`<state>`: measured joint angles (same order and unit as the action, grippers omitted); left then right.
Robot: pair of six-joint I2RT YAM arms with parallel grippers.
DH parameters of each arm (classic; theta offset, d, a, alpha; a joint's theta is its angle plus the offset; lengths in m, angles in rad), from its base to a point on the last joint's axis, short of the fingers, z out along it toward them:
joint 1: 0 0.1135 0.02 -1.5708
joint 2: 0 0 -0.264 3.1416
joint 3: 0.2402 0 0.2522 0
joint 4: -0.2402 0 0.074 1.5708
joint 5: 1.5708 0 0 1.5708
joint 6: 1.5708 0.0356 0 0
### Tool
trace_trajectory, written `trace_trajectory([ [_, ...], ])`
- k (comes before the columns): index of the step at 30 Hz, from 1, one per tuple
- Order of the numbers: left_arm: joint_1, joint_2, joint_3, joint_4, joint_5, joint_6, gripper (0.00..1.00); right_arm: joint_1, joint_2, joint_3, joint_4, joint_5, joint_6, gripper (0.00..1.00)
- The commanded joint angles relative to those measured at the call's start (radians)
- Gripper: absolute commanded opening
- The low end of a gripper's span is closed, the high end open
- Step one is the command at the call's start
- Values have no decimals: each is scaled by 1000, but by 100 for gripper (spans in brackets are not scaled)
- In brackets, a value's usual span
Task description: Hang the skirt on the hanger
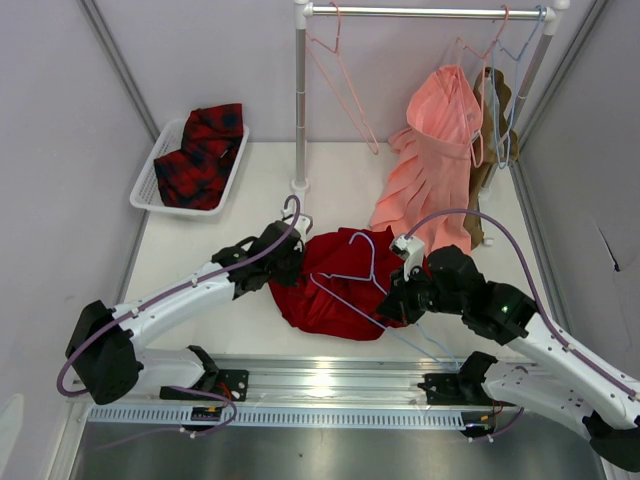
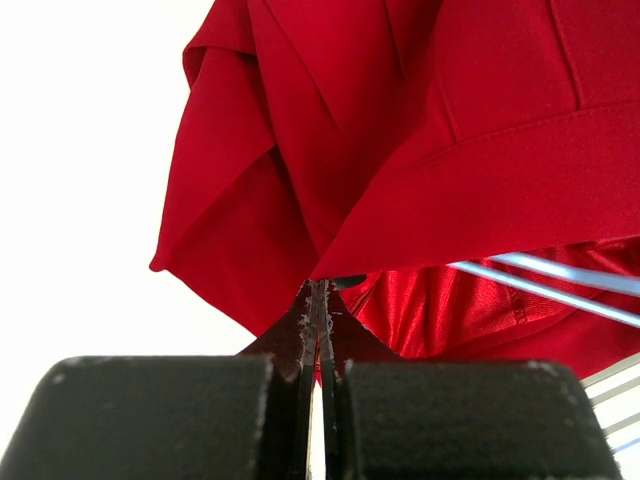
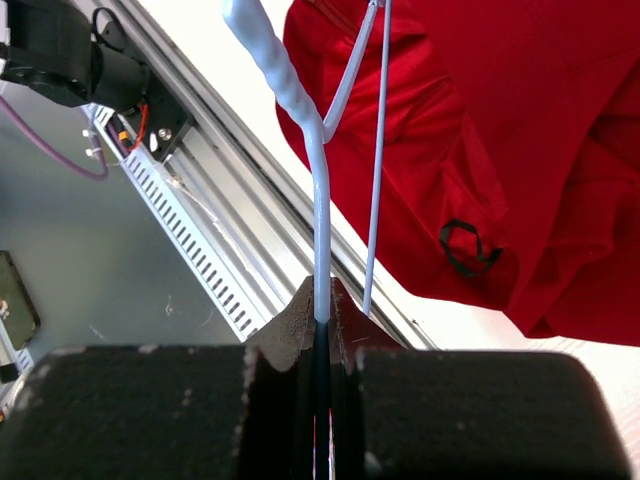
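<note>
The task was under way but far from finished. The skirt (image 1: 335,288) lay crumpled on the table (image 1: 260,200) between the two arms, and the hanger (image 1: 371,262) rested across it with its hook pointing towards the rail (image 1: 420,12) at the back. From above, the wire frame sat mostly on top of the fabric rather than through the waist. In the left wrist view some wire ran in beneath a fold of red cloth, so one shoulder may have been partly tucked in — the view was too close to be sure. By my reading, working the hanger into the waist and settling the skirt on it were not yet done.

The left gripper (image 1: 290,262) sat at the skirt's left edge. Its jaws were pressed together, with no gap visible, pinching a thin lip of red fabric. The right gripper (image 1: 402,300) was at the skirt's right side, its jaws clenched on the hanger's wire — the strand ran straight down between the fingertips, with a second strand passing free just beside it.
</note>
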<state>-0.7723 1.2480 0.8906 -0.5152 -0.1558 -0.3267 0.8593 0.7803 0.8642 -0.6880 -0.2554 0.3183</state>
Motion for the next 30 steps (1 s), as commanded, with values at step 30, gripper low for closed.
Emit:
trace_trajectory([
  [30,-8,14,51,6,-11,41,0,4,11,-8,94,-55,-22,0],
])
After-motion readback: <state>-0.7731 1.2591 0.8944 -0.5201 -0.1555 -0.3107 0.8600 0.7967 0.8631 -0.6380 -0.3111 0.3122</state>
